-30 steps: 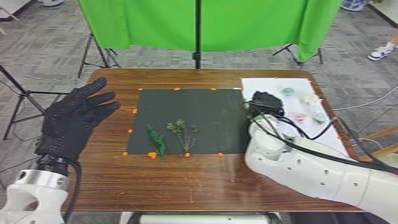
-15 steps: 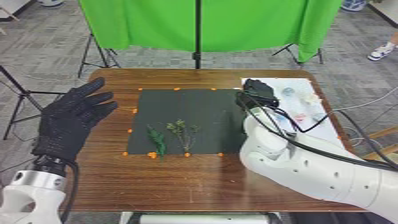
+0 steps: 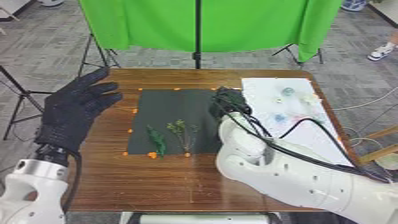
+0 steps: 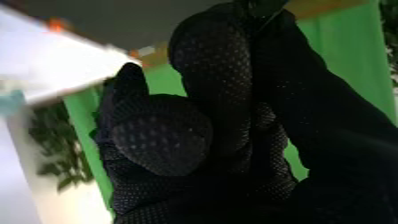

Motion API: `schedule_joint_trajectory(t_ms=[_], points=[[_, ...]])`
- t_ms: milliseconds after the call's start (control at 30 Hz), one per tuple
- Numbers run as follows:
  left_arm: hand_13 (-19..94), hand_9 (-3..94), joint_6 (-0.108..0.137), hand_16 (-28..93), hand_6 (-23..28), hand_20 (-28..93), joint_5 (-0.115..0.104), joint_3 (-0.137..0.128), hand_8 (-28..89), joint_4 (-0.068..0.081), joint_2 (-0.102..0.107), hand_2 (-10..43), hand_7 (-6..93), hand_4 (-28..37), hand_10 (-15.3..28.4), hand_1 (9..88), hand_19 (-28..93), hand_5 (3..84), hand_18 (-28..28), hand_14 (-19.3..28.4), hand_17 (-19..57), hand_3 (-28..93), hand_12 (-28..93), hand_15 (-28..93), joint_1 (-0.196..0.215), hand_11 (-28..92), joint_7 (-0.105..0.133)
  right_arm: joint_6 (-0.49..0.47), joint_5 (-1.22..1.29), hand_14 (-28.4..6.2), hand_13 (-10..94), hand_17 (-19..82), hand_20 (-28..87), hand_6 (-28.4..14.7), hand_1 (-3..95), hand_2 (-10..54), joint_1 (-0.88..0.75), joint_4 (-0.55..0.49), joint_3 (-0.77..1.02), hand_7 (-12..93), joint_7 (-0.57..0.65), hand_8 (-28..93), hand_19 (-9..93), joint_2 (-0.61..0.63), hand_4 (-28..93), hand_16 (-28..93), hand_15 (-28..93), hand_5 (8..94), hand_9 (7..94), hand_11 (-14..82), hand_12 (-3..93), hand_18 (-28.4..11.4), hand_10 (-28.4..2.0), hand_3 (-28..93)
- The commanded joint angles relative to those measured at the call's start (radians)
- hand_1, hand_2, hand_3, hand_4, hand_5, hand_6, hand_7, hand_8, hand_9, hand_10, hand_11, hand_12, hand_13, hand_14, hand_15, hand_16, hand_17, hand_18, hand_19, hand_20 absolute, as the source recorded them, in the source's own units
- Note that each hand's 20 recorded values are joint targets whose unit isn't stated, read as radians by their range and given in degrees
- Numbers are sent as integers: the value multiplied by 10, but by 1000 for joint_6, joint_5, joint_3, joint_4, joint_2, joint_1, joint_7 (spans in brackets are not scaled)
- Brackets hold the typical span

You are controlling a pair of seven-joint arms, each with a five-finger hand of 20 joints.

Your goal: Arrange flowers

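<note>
Right hand [image 3: 231, 101] of mine, in its black glove, is over the dark mat [image 3: 173, 111] at its right-hand edge, beside the white board. On the wrist view its fingers are curled in, but I can't tell from here whether it grips anything. Nearer to me, my left hand [image 3: 75, 107] is open, raised over the left side of the brown table [image 3: 133, 185] and apart from the mat.

On the near half of the mat I have two bits of greenery lying side by side, apart from each other: a dark green leaf [image 3: 156, 140] on the left and a lighter, branching sprig [image 3: 185, 131] just right of it. Orange dabs [image 3: 152, 155] mark the mat's edges. To the right, the white board [image 3: 258, 86] bears the small flowers, spread apart: a pinkish one [image 3: 298, 119], a bluish one [image 3: 280, 118] near it, then a cream one [image 3: 311, 99] and a blue-green one [image 3: 287, 91] farther up. They are too small for me to make out their petals. Beyond the table's far edge, a green cloth [image 3: 147, 25] hangs with a black pole [image 3: 197, 30] upright at its middle.
</note>
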Motion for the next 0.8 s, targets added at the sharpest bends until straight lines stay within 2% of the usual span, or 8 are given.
schedule_joint_trajectory(t_ms=[33,267,367,800], points=[[264,351,-6,-127,105,139,5,-7,-112,2,-8,92,183,-263,230,214,565,378,253,284,-99,778,114,605,33,332,-5,-15,0,-70,878,429,190,-37,517,-95,-45,15,-17,199,28,185,932,-14,-237,199,691,925,937,391,177,-238,-121,754],[263,350,-11,-128,105,139,2,-6,-112,3,-7,92,183,-263,230,214,566,378,254,284,-99,778,113,604,34,332,3,-48,7,-71,879,428,192,-30,500,-95,-49,16,-25,209,40,181,932,-31,-215,198,703,928,937,412,177,-238,-115,766],[263,349,-12,-127,105,139,5,-4,-112,5,-8,92,184,-263,230,215,567,378,254,284,-99,778,113,604,29,331,-5,-80,1,-71,879,428,191,-27,494,-95,-59,14,-21,215,51,181,932,-32,-208,197,706,927,937,419,177,-238,-110,762],[263,350,-10,-126,106,138,5,-9,-113,3,-16,92,184,-261,231,215,568,379,254,284,-99,777,113,603,39,332,-10,-129,-11,-73,871,427,183,-21,457,-95,-60,-8,-14,230,50,127,932,-15,-238,194,701,916,937,398,182,-239,-109,734]])
